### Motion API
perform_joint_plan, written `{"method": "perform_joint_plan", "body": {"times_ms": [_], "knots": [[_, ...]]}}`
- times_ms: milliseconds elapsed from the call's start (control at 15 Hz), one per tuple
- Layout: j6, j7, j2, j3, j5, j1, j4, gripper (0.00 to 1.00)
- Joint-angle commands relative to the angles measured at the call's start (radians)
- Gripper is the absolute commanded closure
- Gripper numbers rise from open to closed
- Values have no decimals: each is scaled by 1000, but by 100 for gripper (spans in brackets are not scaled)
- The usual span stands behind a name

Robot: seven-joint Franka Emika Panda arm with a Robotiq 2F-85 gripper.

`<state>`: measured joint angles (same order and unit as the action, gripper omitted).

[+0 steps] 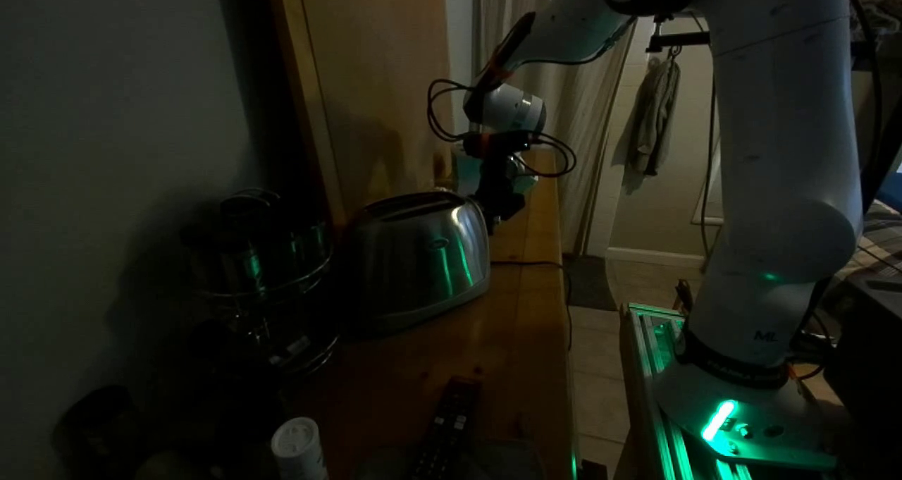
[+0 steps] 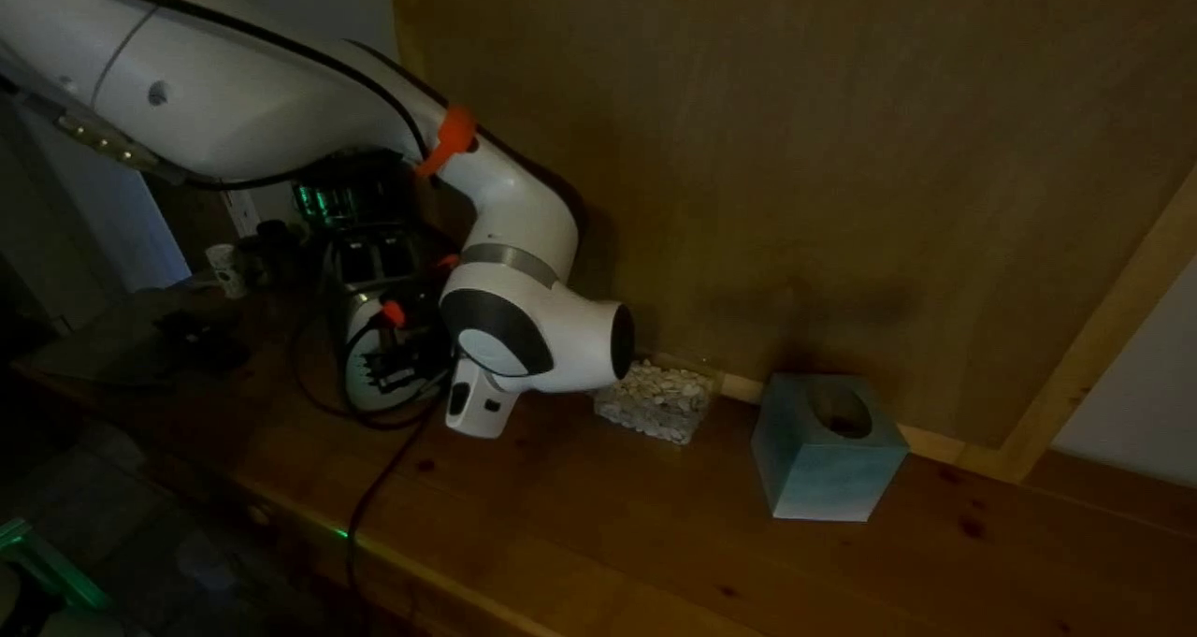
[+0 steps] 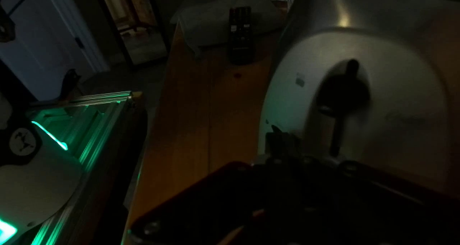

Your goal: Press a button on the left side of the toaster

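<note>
"Where does the toaster (image 1: 423, 254) stand?"
"On the counter (image 1: 521, 367), a strip of wood crossed by a cord (image 1: 528, 262) between it and the edge (image 2: 449, 583) facing the robot's base (image 1: 747, 409)."
"And the gripper (image 3: 283, 140)?"
"Beside the toaster's lever (image 3: 343, 95) end, fingertips together, grasping nothing visible; contact is too dark to tell. The arm (image 2: 524, 216) partly covers the toaster in an exterior view."
"The room?"
"Tiled floor (image 1: 599, 367), pale curtain (image 1: 592, 127)."

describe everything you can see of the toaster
The toaster is loaf-shaped, shiny like brushed steel, with two dark slots along its top and a small oval badge on its long side. Its pale end panel carries a dark knob on a vertical groove. It stands upright on the wooden counter. The gripper is close to the end panel; whether they touch is unclear.
</note>
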<state>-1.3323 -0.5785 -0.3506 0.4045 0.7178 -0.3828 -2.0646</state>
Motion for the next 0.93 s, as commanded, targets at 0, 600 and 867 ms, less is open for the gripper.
{"method": "perform_joint_plan", "body": {"times_ms": [0,600,867], "knots": [[-12,-61,-22,8,25,6,14,100],[-76,-135,-17,4,-14,20,15,100],[-87,-150,-16,-1,-40,33,16,100]]}}
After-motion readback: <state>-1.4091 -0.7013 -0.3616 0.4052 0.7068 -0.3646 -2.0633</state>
